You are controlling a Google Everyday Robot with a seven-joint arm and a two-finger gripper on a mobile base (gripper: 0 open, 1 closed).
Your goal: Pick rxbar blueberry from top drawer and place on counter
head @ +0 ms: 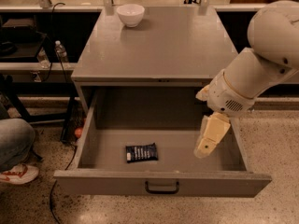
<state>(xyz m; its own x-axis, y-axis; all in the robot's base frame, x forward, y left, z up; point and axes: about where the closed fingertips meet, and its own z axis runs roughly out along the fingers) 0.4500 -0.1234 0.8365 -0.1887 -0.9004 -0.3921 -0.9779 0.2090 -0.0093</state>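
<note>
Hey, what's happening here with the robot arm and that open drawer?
A robot arm reaches in from the right, and its gripper hangs over the right side of the open top drawer. The rxbar blueberry lies on the drawer floor, left of centre near the front, apart from the gripper. It is not yet on the counter, where a white bowl sits at the back.

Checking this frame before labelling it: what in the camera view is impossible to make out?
Camera view:
- White lettering on the dark-wrapped snack bar in the grey metal drawer: too small to read.
- Drawer's right wall: partly hidden by the cream gripper hanging over the drawer's right side.
- The person at left: cut off by the frame edge.
</note>
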